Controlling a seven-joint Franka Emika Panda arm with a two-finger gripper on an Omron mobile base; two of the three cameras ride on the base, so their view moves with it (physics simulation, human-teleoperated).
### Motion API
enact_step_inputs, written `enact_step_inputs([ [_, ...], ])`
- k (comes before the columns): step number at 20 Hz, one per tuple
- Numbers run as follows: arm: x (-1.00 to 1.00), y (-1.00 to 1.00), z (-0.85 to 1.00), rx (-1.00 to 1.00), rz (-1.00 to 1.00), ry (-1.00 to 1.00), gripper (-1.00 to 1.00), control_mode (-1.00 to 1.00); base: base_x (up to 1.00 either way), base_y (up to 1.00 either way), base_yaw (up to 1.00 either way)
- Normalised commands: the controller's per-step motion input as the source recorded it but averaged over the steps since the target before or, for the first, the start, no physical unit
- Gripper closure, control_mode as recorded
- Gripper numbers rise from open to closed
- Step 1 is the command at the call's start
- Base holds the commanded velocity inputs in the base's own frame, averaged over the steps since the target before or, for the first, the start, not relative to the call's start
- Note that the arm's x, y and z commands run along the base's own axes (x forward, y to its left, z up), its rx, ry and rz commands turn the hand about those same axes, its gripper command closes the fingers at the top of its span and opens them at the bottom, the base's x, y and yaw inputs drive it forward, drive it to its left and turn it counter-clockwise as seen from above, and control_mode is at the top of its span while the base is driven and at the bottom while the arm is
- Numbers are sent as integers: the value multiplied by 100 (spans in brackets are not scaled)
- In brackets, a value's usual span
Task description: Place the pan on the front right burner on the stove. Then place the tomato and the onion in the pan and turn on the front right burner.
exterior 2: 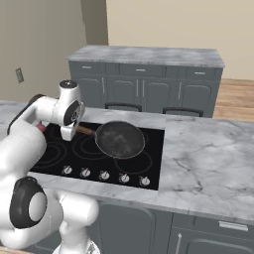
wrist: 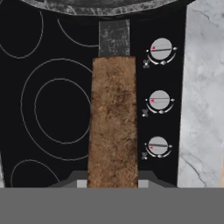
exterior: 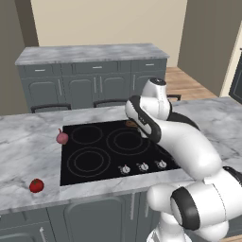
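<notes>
My gripper (exterior 2: 70, 133) is shut on the brown wooden handle (wrist: 113, 122) of the pan (exterior 2: 120, 140). The dark grey pan hangs level over the right half of the black glass stove (exterior 2: 155, 149). An arc of the front right burner (exterior 2: 136, 167) shows just in front of the pan's rim. Whether the pan touches the glass I cannot tell. The onion (exterior: 62, 137) lies on the marble at the stove's left edge. Further forward on the left counter lies the tomato (exterior: 36, 185). In the hand view my gripper (wrist: 113, 183) holds the handle, which runs up to the pan's rim (wrist: 100, 6).
A row of silver knobs (exterior 2: 104, 175) runs along the stove's front edge, close beside the handle in the hand view. Marble counter (exterior 2: 208, 154) spreads to the right of the stove. A second counter with grey cabinets (exterior 2: 144, 89) stands behind.
</notes>
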Motion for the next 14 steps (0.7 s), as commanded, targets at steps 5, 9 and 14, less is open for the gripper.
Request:
enact_step_inputs([
  [5,17,-4,-29,-3,1,0,100,-100,0,0,0],
  [9,22,-7,-38,-3,0,3,100,-100,0,0,0],
  [14,20,-16,-37,0,0,3,100,-100,0,0,0],
])
